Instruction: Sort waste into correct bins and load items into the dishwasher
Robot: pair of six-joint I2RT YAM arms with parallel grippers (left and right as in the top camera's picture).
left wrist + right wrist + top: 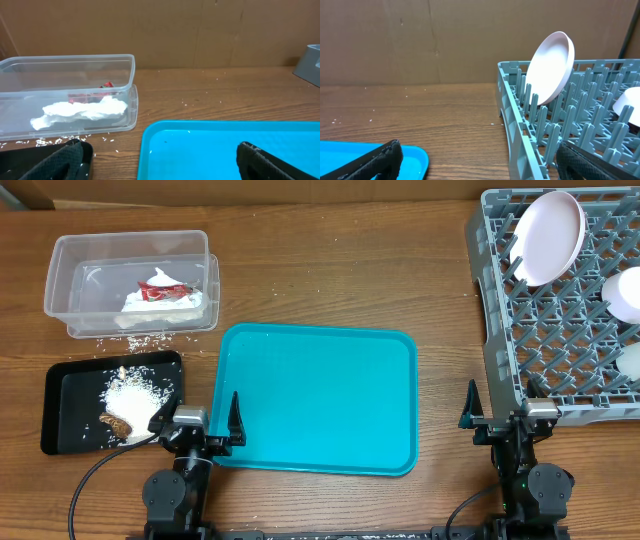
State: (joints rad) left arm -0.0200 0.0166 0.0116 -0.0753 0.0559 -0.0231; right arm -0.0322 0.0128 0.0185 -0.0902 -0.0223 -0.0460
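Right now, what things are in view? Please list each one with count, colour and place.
tub: one, clear, far left
tissue: one, white, in tub
wrapper: one, red, in tub
black tray: one, black, near left
rice: heap, white, in black tray; loose grains beside tub
food scraps: one clump, brown, in black tray
teal tray: one, teal, centre
rack: one, grey, right
plate: one, white, tilted in rack
bowls: two, white, rack's right edge
table: one, brown wood
left claw: black, open, by teal tray
right claw: black, open, by rack
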